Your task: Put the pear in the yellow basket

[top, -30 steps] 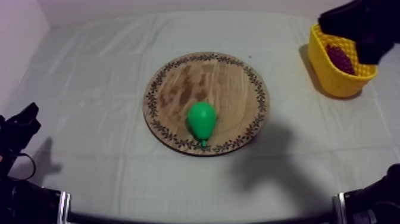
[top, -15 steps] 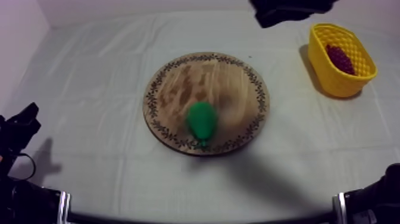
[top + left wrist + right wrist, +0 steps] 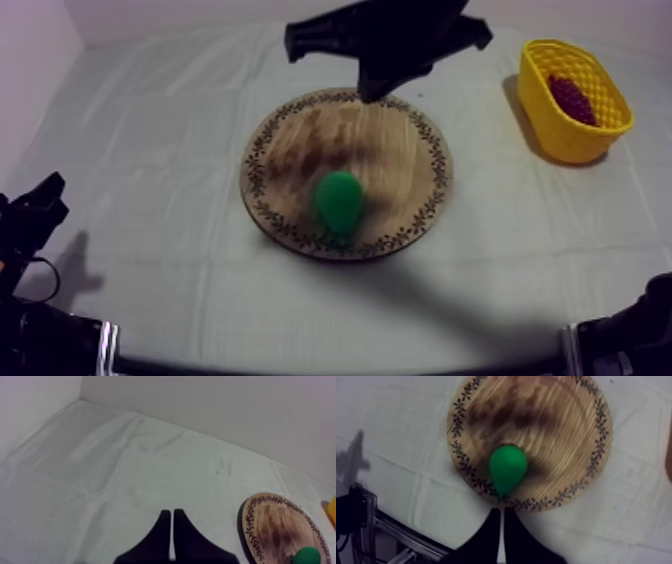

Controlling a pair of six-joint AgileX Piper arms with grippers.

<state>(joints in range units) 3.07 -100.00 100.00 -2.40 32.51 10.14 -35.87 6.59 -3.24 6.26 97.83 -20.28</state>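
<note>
my right gripper hangs above the wooden board with the pear on it, fingers narrow together, holding nothing. my left gripper has its fingers together too.

Grapes — a dark red bunch — lie at the far right of the counter, whose pale cloth shows creases.

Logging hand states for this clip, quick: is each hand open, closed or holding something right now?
Left hand: closed, holding nothing.
Right hand: closed, holding nothing; the pear lies on the wooden board.
</note>
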